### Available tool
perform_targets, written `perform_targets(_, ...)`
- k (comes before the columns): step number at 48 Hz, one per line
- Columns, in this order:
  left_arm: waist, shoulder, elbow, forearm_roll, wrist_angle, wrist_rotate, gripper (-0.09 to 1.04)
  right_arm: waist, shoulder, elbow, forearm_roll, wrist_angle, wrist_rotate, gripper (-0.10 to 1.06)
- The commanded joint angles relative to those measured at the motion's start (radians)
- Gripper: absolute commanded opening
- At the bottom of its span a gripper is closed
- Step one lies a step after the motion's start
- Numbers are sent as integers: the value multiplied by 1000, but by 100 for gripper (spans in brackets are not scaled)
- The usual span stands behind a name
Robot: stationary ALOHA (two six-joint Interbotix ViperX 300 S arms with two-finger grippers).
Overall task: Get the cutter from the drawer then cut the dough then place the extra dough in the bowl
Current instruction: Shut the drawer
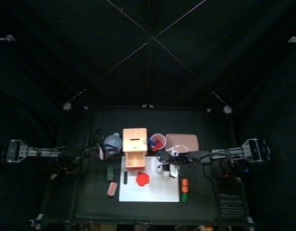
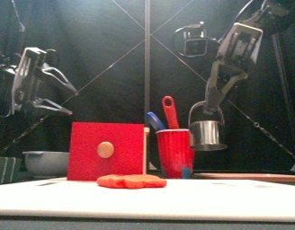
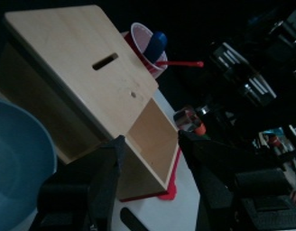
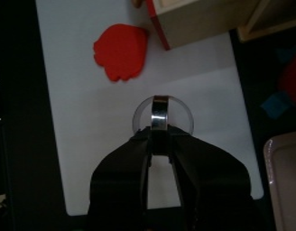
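Observation:
My right gripper [image 2: 215, 99] hangs above the white cutting board [image 4: 66, 135], shut on the wire handle of the round metal cutter [image 2: 208, 134]; the right wrist view shows the cutter [image 4: 159, 112] over bare board, apart from the red dough [image 4: 120, 50]. The dough [image 2: 130, 181] lies flat on the board in front of the wooden box [image 1: 136, 144], whose red drawer front [image 2: 107, 151] stands pulled out. My left gripper [image 2: 51, 93] is open and holds nothing, raised at the left near the blue-grey bowl [image 2: 44, 162].
A red cup [image 2: 175, 153] with a blue and a red toy knife stands right of the drawer. The pink tray [image 1: 183, 143] lies at the back right. Small toy pieces [image 1: 186, 188] rest near the board's right edge, and another [image 1: 111, 189] at its left.

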Motion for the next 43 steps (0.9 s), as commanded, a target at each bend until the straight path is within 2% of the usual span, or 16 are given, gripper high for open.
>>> perform_targets(1,40,-2,-38,2,-3,2,87,-6,-12,17,2,-41,-2,59)
perform_targets(18,170,5,-94,-5,-3,-3,87,0,9,25,-3,-72,-3,76)
perform_targets(32,247,81,-184,-23,-3,0,86,-5,-35,-43,-52,-89,-3,76)
perform_targets(43,282,238,-288,-25,48,-2,83,20,75,-163,-98,-172,-17,75)
